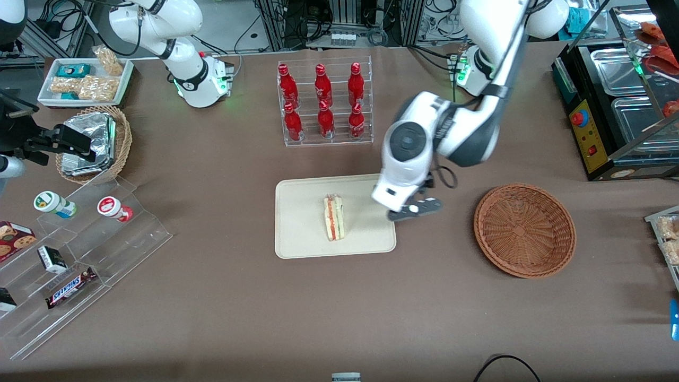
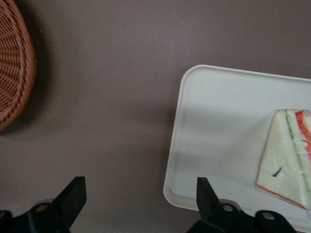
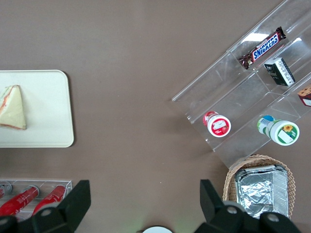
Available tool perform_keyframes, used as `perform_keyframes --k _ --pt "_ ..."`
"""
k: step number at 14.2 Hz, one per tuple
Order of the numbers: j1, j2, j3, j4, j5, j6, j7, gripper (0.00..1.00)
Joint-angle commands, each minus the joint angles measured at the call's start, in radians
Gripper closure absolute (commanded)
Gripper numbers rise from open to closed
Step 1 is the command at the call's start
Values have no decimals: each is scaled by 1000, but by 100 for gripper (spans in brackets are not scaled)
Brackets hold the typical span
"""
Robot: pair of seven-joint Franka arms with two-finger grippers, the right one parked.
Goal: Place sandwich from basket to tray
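The sandwich (image 1: 334, 217) lies on its side near the middle of the tray (image 1: 297, 233), not held. At its three o'clock in the front view, the gripper (image 1: 412, 210) hovers over the tray's edge, fingers spread apart and empty. Farther toward three o'clock sits the basket (image 1: 524, 229), holding nothing.

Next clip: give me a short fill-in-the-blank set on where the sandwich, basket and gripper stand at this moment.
1. The sandwich lies on the ____.
2. The basket holds ____ sandwiches.
3. The gripper hangs over the tray's edge with its fingers ____.
4. The rack nearby holds ____ red bottles.

Missing words: tray; no; open; six
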Motion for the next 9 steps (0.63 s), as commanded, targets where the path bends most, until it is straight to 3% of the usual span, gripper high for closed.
perform_keyframes --k 1,9 --pt "71 -113 -6 -103 8 -16 118 0" --pt "324 -327 -19 -145 20 -214 535 0"
